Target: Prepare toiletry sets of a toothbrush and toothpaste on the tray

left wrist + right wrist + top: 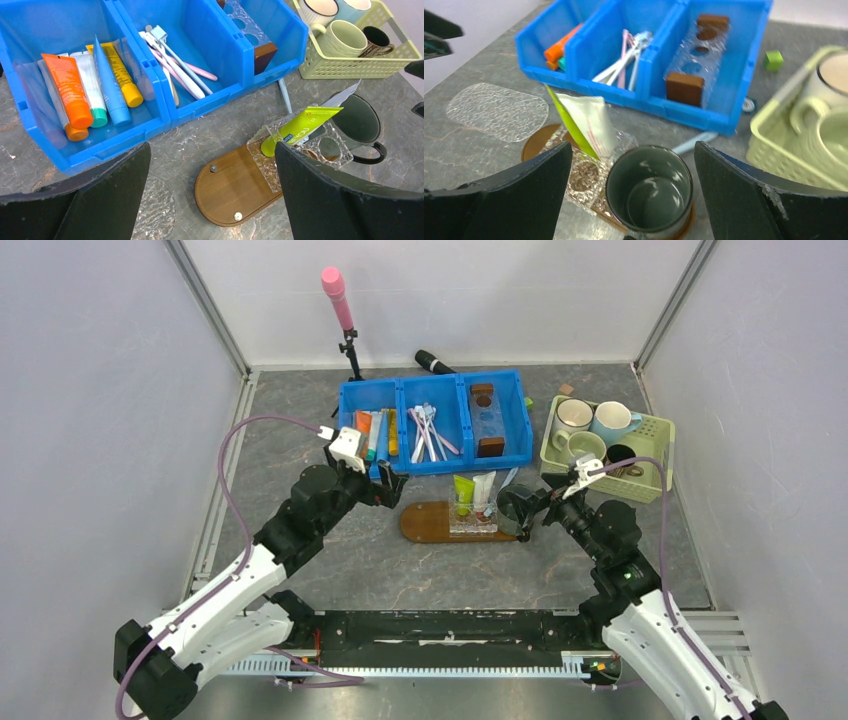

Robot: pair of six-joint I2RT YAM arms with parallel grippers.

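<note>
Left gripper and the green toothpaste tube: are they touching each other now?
Apart. The top external view shows the open left gripper near the tray's left end, and bare wood lies between it and the green toothpaste tube.

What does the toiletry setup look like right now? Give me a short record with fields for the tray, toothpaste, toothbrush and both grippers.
tray: on the table before the blue bin, carrying a clear holder and, it seems, a dark mug
toothpaste: green tube and white tube, tilted in the holder
toothbrush: on the table between bin and tray
left gripper: open, empty, near the tray's left end
right gripper: open, near the mug
</note>
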